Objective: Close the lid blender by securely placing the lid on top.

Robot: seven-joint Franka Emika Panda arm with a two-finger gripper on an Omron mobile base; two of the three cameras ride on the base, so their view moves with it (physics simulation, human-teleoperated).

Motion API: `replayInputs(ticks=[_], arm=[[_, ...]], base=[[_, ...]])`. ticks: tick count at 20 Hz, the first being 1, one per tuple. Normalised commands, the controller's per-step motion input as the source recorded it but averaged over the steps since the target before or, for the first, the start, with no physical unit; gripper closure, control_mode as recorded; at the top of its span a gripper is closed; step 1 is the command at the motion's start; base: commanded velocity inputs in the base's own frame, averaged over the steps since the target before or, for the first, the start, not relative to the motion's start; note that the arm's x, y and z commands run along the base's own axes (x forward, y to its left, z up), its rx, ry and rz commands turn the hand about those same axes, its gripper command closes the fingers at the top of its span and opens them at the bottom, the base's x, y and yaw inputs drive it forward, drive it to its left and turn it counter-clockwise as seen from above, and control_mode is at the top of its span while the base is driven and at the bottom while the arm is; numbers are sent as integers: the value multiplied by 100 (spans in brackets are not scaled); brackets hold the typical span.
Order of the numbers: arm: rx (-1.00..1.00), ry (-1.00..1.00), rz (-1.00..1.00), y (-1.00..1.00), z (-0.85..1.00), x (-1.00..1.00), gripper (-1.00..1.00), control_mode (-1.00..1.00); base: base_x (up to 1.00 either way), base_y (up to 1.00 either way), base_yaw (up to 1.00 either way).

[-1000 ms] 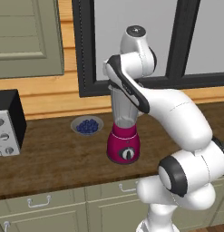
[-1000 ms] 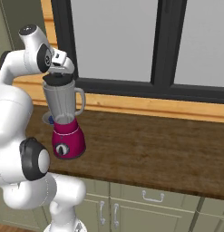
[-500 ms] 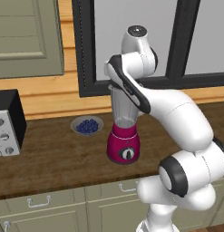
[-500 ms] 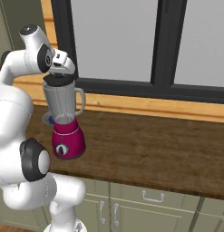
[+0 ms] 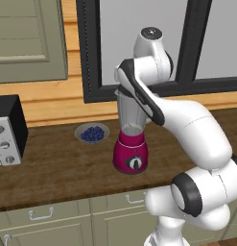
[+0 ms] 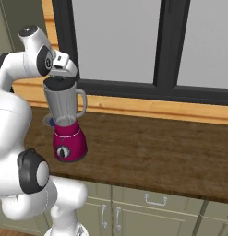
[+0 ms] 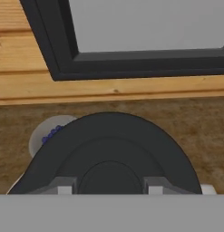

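Note:
The blender (image 6: 67, 126) has a magenta base and a clear jar with a side handle, and it stands on the wooden counter (image 6: 157, 152); it also appears in the left base view (image 5: 132, 139). The lid (image 7: 109, 145), a round black cap, fills the lower half of the hand view. Seen from the right base camera, the lid (image 6: 57, 84) sits level at the jar's mouth. My gripper (image 6: 60, 78) is directly above the jar, shut on the lid, with its fingertips (image 7: 59, 186) at either side of the lid's raised centre. The lid hides most of the jar's rim.
A grey bowl of blueberries (image 5: 92, 133) sits on the counter behind and left of the blender, its edge peeking past the lid (image 7: 47, 135). A toaster oven (image 5: 7, 129) stands at the far left. The dark window frame (image 7: 131, 68) runs along the wall behind.

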Motion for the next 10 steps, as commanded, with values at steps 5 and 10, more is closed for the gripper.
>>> replayInputs(ticks=[5, 10], arm=[[0, 0, 0, 1, 0, 0, 100, -100], [0, 1, 0, 0, 0, -2, 100, -100]], base=[[0, 0, 0], [0, 0, 0]])
